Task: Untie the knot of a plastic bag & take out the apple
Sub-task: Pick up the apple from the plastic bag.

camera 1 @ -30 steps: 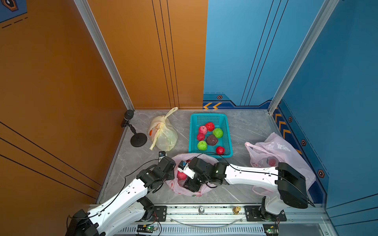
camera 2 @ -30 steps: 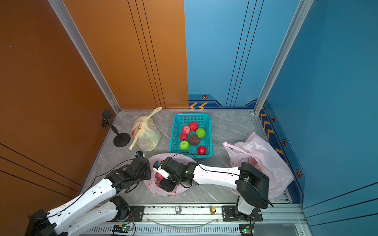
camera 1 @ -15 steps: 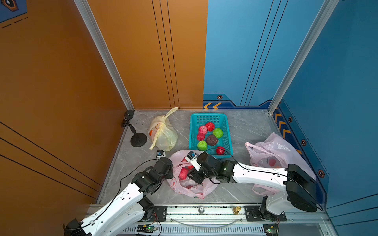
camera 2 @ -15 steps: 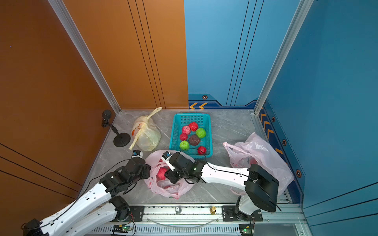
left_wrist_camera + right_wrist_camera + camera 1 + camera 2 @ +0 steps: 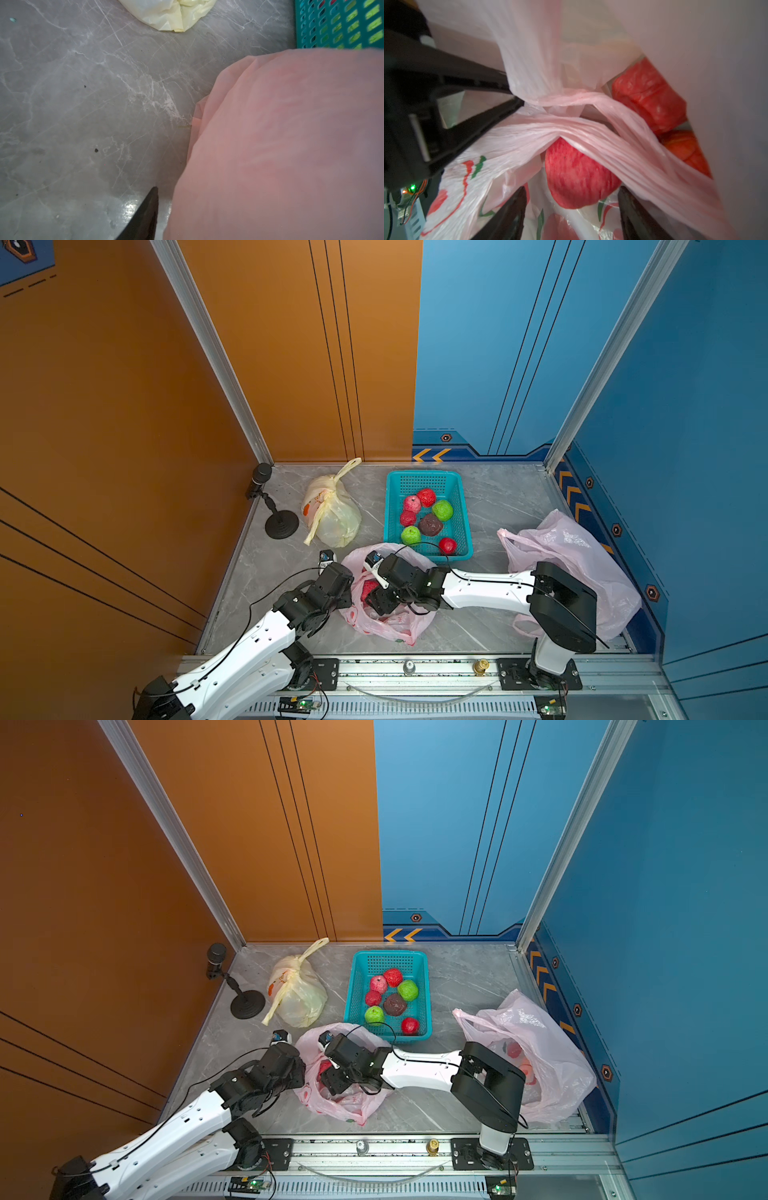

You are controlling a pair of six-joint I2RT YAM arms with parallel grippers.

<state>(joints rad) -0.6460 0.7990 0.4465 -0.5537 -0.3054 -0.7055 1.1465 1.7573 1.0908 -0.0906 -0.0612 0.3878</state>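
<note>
Fruit (image 5: 430,525) in basket (image 5: 423,479), tied bag (image 5: 332,514) left of basket, stand (image 5: 281,525) further left, apple bag (image 5: 390,625) before basket, big bag (image 5: 577,547) on right.

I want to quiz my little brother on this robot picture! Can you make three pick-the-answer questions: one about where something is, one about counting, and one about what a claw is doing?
1. Where does the yellowish bag lie?
A) between the black stand and the teal basket
B) inside the basket
C) hanging on the wall

2. How many green fruits are in the basket?
A) none
B) two
C) five

3. How is the right gripper?
A) shut on the stand
B) shut on the basket
C) open, with a red apple right ahead

Answers:
1. A, as both top views show it there.
2. B, two green among red and one dark.
3. C, as the right wrist view shows its fingers apart.
</note>
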